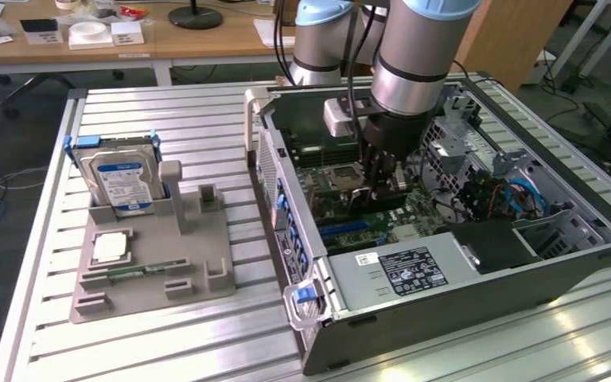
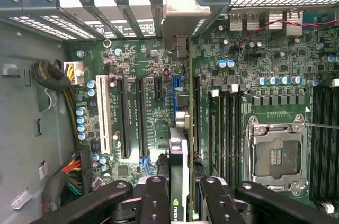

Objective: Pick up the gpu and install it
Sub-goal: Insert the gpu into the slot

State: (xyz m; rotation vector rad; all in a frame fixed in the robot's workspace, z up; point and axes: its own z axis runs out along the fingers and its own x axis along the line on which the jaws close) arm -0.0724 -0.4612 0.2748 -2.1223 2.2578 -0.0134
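Arm [image 1: 417,56] reaches straight down into case [image 1: 592,231], end effector [image 2: 180,192] clamped on gpu [image 2: 179,144]

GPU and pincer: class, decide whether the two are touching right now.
Touching. In the wrist view the pincer has its fingers closed against both faces of the gpu, held edge-on above the motherboard.

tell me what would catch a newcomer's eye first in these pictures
First the robot arm, reaching down into the open computer case at the exterior view's right, its gripper shut on the gpu, held edge-on over the motherboard. In the wrist view the empty processor socket stands out beside the card. On the exterior view's left, a hard drive with a blue-white label stands upright in a grey holder.
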